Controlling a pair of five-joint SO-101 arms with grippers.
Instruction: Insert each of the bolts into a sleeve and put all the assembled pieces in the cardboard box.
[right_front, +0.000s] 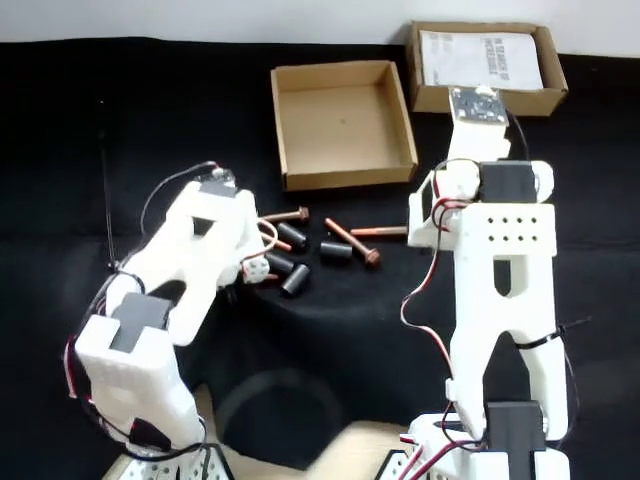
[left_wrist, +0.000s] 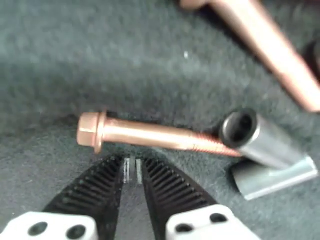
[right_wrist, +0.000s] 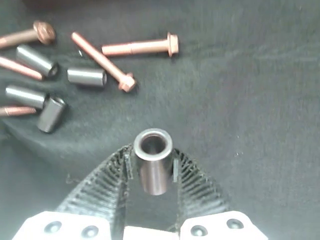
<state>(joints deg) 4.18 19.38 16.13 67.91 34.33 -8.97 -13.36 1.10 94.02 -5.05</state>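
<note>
We see a dark sleeve (right_wrist: 154, 180) held tight between the two sides of the right gripper (right_wrist: 152, 161), with its open hole turned toward the wrist camera. Near it, on the black cloth (right_wrist: 260, 100), the other sleeves (right_wrist: 86, 76) and the copper bolts (right_wrist: 140, 48) lie loose in a little heap. The left gripper (left_wrist: 133, 169) is fully closed, and it holds nothing. Its tips sit just beside one bolt (left_wrist: 145, 134) that lies flat, and the pointed end of that bolt ends right at a lying sleeve (left_wrist: 260, 140). The cardboard box (right_front: 345, 180) stands open behind the heap. A second box (right_front: 490, 100) with white paper in it stands just beside it, by the right arm
</note>
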